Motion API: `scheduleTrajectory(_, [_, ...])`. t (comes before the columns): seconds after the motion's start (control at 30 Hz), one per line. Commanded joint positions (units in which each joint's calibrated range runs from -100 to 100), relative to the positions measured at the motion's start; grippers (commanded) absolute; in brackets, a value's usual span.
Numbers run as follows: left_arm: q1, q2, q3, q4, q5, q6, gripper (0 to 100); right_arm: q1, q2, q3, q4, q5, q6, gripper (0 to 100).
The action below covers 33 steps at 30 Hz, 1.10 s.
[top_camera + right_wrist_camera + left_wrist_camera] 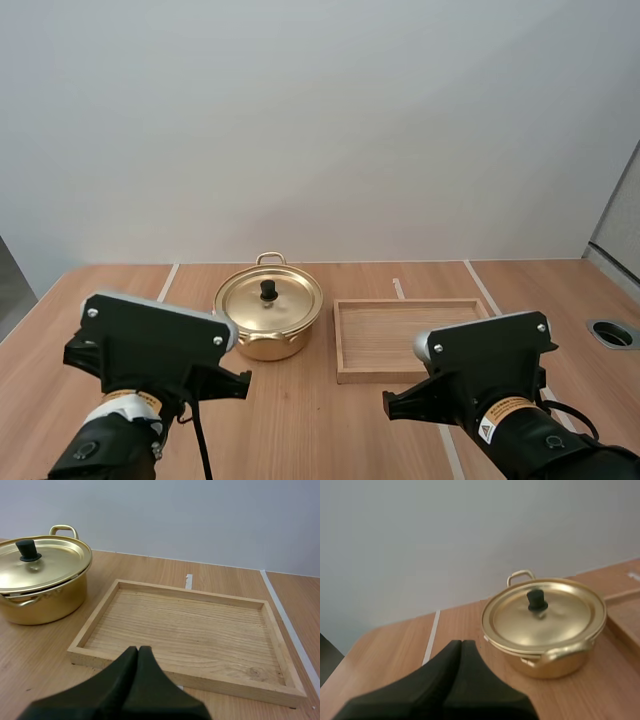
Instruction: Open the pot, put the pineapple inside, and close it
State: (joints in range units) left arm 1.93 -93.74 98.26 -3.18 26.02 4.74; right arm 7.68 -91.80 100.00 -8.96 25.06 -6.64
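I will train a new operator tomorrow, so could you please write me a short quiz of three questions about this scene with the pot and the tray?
1. True or false: the lid sits closed on the golden pot.
2. In the high view, where does the wooden tray lie? A) left of the pot. B) right of the pot, apart from it. C) on top of the pot.
3. Fill in: the left pincer and the right pincer are both ____, holding nothing.
Key: 1 true; 2 B; 3 shut.
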Motion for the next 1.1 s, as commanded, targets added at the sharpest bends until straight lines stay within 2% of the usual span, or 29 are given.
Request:
scheduleTrajectory(0.0, [-0.01,-0.31,1.74,5.88,-1.43,-0.54,0,0.08,-0.2,0.0,-0.61,-0.05,-0.03,0])
scheduleTrajectory(0.2, [-0.01,-3.94,1.74,6.68,0.51,-0.54,0,0.08,-0.2,0.0,-0.85,0.1,-0.03,0])
scheduleTrajectory(0.37, [-0.01,-6.26,1.74,2.51,0.51,-0.54,0,0.08,-0.2,0.0,-1.2,0.46,-0.03,0])
scheduleTrajectory(1.07, [-0.09,-6.26,1.74,3.53,0.51,-0.54,0,0.08,-0.2,0.0,-2.45,0.77,-0.03,0])
